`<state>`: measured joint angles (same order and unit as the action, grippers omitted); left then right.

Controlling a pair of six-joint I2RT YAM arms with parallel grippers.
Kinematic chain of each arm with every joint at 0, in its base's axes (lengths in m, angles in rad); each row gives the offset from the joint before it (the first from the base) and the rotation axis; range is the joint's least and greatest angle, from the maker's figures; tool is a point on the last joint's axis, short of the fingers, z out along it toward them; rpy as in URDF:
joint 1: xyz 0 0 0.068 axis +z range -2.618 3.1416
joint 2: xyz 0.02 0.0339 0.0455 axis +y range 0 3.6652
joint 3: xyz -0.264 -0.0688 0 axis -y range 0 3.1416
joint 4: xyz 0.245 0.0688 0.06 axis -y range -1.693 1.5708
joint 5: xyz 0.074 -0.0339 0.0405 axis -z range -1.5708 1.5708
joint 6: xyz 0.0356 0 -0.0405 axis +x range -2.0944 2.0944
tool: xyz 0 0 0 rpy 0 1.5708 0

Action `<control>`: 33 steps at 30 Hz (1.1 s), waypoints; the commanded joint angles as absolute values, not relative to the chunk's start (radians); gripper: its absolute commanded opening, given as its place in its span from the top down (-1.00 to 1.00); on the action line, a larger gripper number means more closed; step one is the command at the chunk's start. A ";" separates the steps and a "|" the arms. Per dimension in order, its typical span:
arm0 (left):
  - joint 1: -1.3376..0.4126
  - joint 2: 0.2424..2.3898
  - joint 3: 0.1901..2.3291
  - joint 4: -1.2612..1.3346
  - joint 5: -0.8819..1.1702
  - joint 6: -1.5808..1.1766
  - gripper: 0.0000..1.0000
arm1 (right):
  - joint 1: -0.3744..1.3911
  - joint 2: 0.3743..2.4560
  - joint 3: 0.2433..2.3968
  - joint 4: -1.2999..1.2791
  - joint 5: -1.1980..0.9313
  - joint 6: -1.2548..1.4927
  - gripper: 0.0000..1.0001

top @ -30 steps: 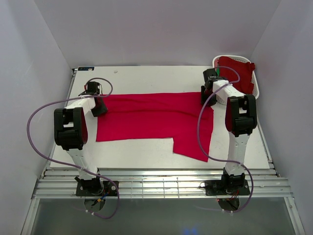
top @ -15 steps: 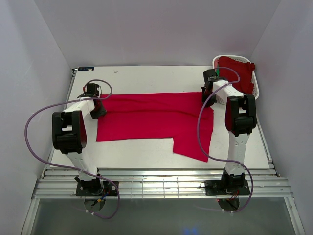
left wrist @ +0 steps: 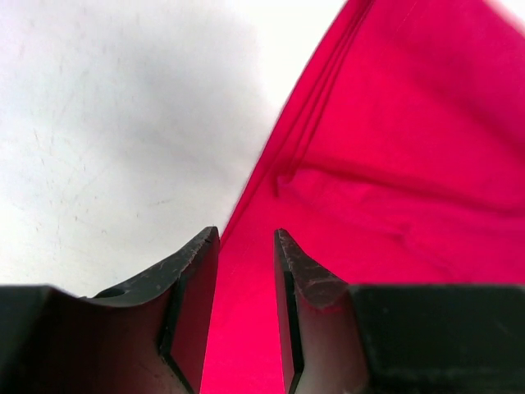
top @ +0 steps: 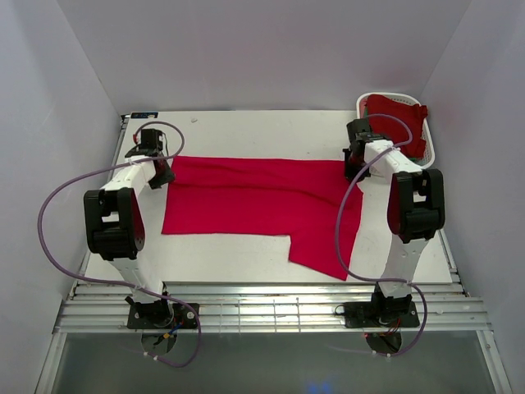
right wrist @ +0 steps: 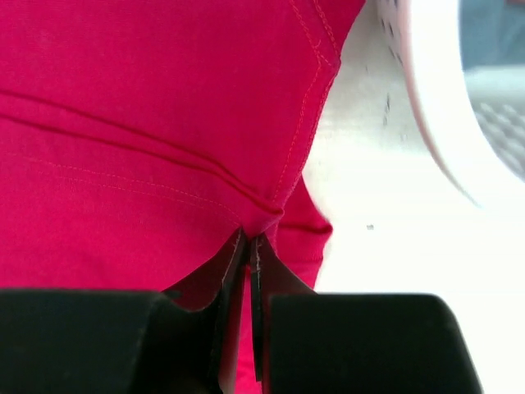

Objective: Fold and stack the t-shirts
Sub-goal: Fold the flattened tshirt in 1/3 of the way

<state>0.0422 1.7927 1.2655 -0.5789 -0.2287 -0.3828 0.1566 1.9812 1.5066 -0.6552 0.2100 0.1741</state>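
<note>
I have two claws, and both are at the far edge of the red t-shirt. The shirt lies flat across the middle of the white table, stretched out from my left side to my right side. One part of it, on the right, sticks out toward the near edge of the table. My right claw is pinched together on the shirt. A little bump of red cloth is squeezed between its two tips, right where a stitched seam runs past. This claw is at the far right corner of the shirt, close to the white basket. The basket sits in the far right corner of the table, and a dark red t-shirt is bunched up inside it. My left claw is at the far left corner of the flat shirt. Its two fingers are apart, with a gap between them. The left edge of the shirt runs right under that gap, so I see red cloth on one side and white table on the other. I cannot tell if these fingers are touching the cloth. There are some soft folds in the cloth just past them.
</note>
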 commanded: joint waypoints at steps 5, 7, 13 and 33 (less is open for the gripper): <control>0.038 1.769 1.390 -0.591 -0.192 -0.405 0.12 | 0.152 1.852 1.410 -0.676 0.180 0.161 0.82; 0.037 1.802 1.414 -0.591 -0.158 -0.411 0.12 | 0.156 1.844 1.391 -0.686 0.172 0.160 0.82; 0.026 1.932 1.517 -0.581 -0.118 -0.442 0.15 | 0.166 1.822 1.358 -0.687 0.175 0.156 0.82; -0.029 2.101 1.586 -0.492 -0.115 -0.485 0.47 | 0.167 1.898 1.479 -0.745 0.192 0.152 0.85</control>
<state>-0.0231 2.1044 1.5608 -0.4988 -0.0811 -0.4767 0.1638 1.9160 1.4364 -0.7113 0.1814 0.1665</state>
